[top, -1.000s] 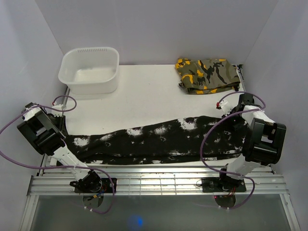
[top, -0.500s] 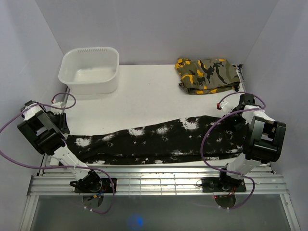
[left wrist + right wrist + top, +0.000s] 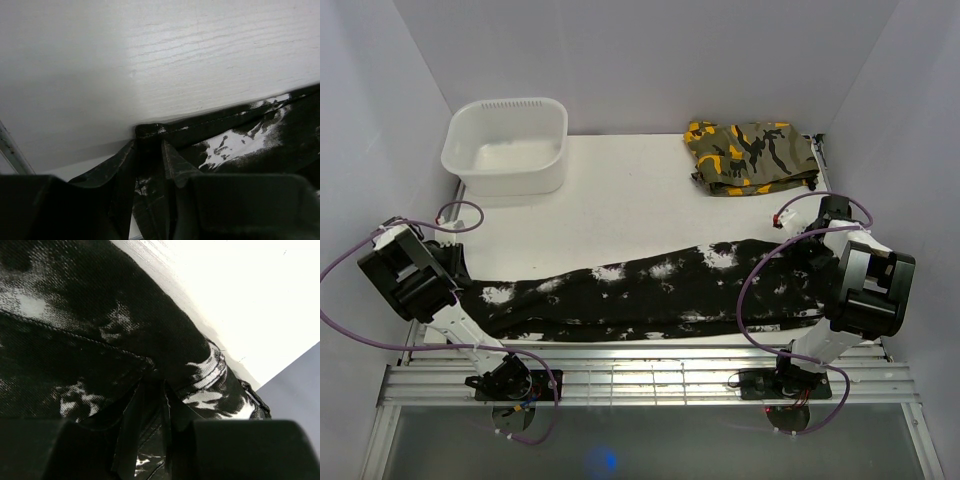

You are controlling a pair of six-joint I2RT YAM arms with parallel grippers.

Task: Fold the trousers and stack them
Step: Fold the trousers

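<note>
Pinching the trousers (image 3: 650, 295) at both ends with left gripper (image 3: 149, 146) and right gripper (image 3: 152, 386), near the camouflage garment (image 3: 750, 155), seemingly leg-on-leg, crosswise folds and stacking outstanding.

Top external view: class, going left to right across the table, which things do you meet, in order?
Tub → camouflage garment. The trousers span nearly the whole width, so they are left out.

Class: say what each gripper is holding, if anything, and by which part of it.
Both hold the trousers. The left gripper pinches the stitched edge at the narrow leg end. The right gripper pinches fabric at the wide waist end, near the waistband.
</note>
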